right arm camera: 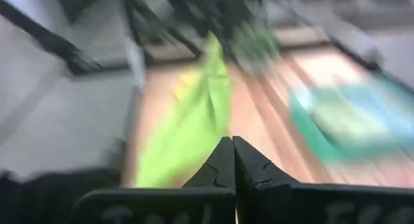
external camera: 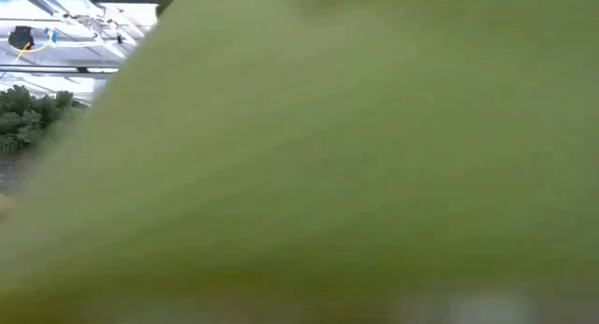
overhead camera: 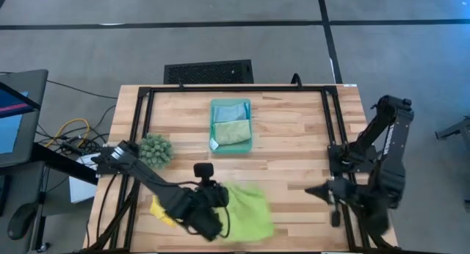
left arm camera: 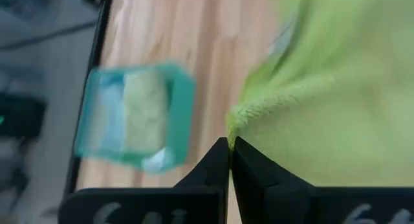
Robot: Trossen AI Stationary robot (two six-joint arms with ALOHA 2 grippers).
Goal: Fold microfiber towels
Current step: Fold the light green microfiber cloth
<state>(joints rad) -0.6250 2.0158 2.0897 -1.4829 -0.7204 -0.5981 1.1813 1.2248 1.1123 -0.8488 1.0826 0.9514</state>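
Note:
My left gripper (left arm camera: 229,146) is shut on the lime green towel (overhead camera: 248,210) above the table's near middle. The towel fills the low view (external camera: 318,155) and shows as a long drape in the right wrist view (right arm camera: 194,114). A yellow towel (overhead camera: 160,210) lies flat on the table under my left arm. A light blue towel (overhead camera: 229,111) and a pale sage green towel (overhead camera: 232,132) lie in the teal tray (overhead camera: 250,125). My right gripper (overhead camera: 312,189) hangs shut and empty over the table's right side, pointing left. My left gripper pinches one corner of the lime green towel (left arm camera: 233,123) between its two fingertips. The fingers slant down toward the table's right side. The cloth spreads away from the held corner and hangs down from it. Whether its lower end rests on the table I cannot tell.
A dark-green spiky clump (overhead camera: 156,150) sits on the table's left side, beside my left arm. A black frame (overhead camera: 235,88) runs round the wooden tabletop. Bare wood lies between the tray and my right gripper.

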